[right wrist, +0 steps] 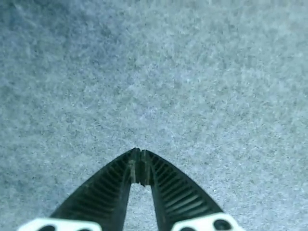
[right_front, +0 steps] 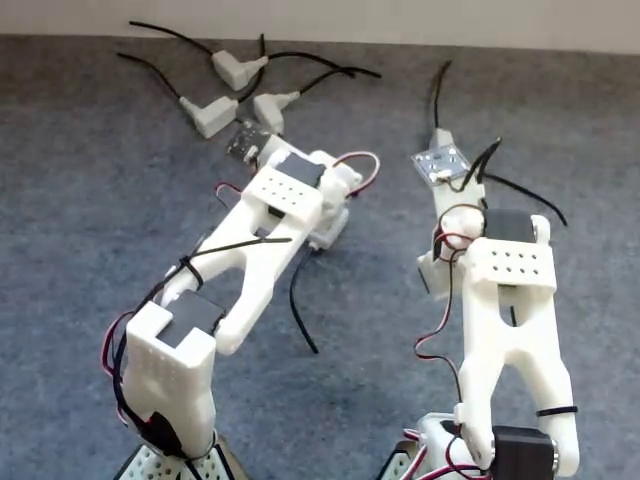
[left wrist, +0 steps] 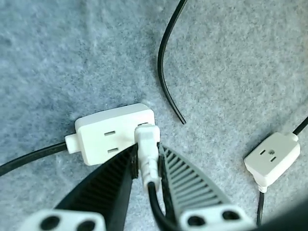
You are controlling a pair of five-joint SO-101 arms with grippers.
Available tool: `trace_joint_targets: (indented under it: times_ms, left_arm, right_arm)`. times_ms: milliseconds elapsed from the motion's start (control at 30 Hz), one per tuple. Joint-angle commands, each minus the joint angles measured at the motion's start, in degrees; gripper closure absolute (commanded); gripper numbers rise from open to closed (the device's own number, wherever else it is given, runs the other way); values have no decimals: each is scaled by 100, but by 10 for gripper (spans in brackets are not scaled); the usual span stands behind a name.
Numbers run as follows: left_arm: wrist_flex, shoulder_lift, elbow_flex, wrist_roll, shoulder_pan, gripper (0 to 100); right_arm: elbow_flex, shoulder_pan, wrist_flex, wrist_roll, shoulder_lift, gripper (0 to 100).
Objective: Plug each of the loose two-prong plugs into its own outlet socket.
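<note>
Reaching from near left toward centre over the grey carpeted surface, the left arm ends in the left claw. It is pinching a white two-prong plug, whose nose touches one end of a white outlet block. Can't tell if the prongs are in a slot.

Risks, biggest first:
- The block lies loose on the surface, so a push prob. slides it away instead of seating the plug.
- The plug looks a bit tilted vs. the block face, so the prongs may miss the slots, jam or bend.
- The grip is on the plug's narrow body, so it could twist in the pinch.
- Its black lead runs back btwn the fingers and may snag.

Around:
- The right arm stands at right, right claw pressed together on nothing, over bare surface.
- A single square socket w/ cord lies just far of that arm.
- Three loose plugs sit far left, well apart from both sockets.
- A loose black cord ends just beside the block, near the plug's path.
</note>
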Motion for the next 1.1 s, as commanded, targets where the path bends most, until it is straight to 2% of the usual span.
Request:
trace_joint_targets:
  times_ms: [0, 367, 433, 667, 767, 867, 967, 1067]
  left_arm:
    - [35, -22, -163, 0, 136, 995]
    - [-114, 760, -514, -79, 119, 995]
    - [141, 769, -620, -299, 145, 995]
    - [1987, 769, -1297, -316, 119, 994]
    - [2514, 769, -1464, -316, 119, 994]
    - [2690, 796, -1437, -343, 110, 994]
    - [2673, 831, -1411, -853, -66, 994]
    - [2690, 989, -1411, -1046, -215, 994]
  right_arm:
    - [-13, 57, -66, -53, -40, 991]
    - [-13, 57, -66, -53, -40, 991]
    - [-13, 57, -66, -53, -40, 991]
    - [-13, 57, -66, -53, -40, 991]
    - [-13, 57, -66, -44, -40, 991]
    - [-13, 57, -66, -44, -40, 991]
    - [-13, 57, -66, -44, -40, 991]
    - [-13, 57, -66, -44, -40, 991]
